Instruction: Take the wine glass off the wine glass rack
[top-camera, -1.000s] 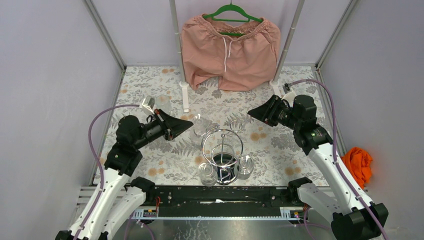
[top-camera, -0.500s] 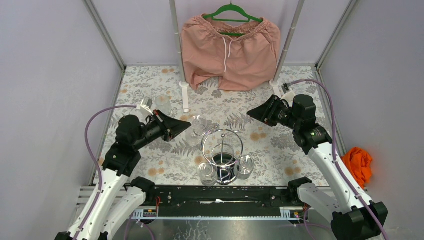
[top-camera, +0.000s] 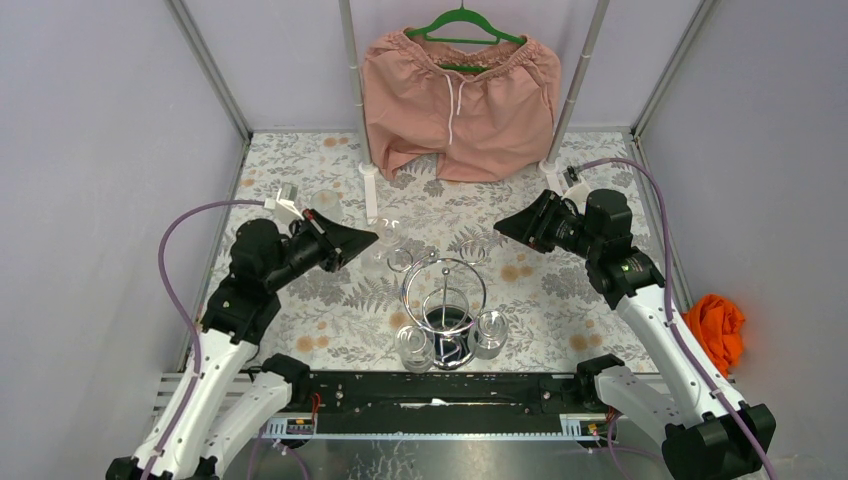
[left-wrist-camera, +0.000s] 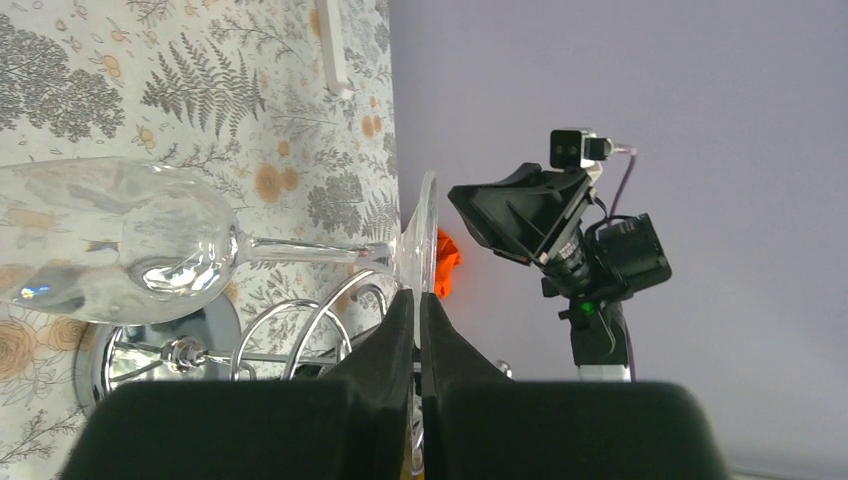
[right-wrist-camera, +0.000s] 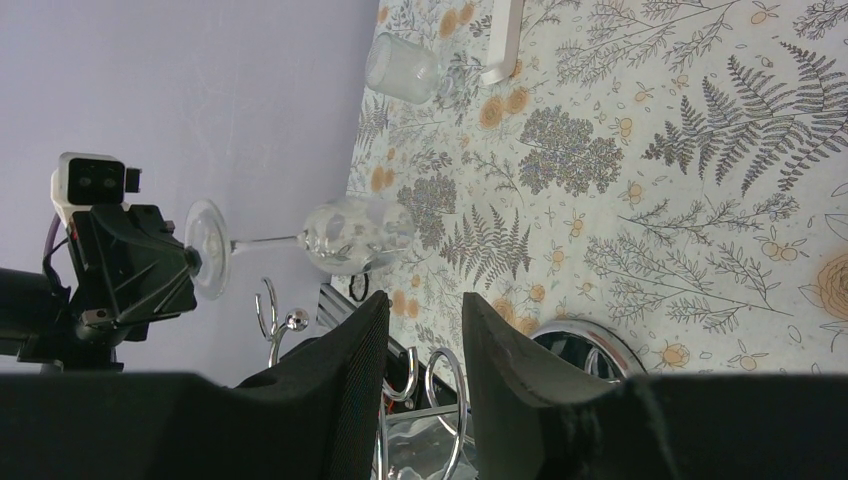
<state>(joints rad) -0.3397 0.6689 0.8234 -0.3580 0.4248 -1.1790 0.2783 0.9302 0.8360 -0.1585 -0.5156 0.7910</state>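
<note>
You can read no words, labels, brand names, numbers or signs on anything in these views.

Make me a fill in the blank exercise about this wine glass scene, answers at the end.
The hand pinching the wine glass by its foot is the ___ one.
The right hand is open and holds ___.
___ more glasses show at the near side of the wine glass rack.
The pink shorts hang on a ___ hanger.
Answers: left, nothing, two, green.
</note>
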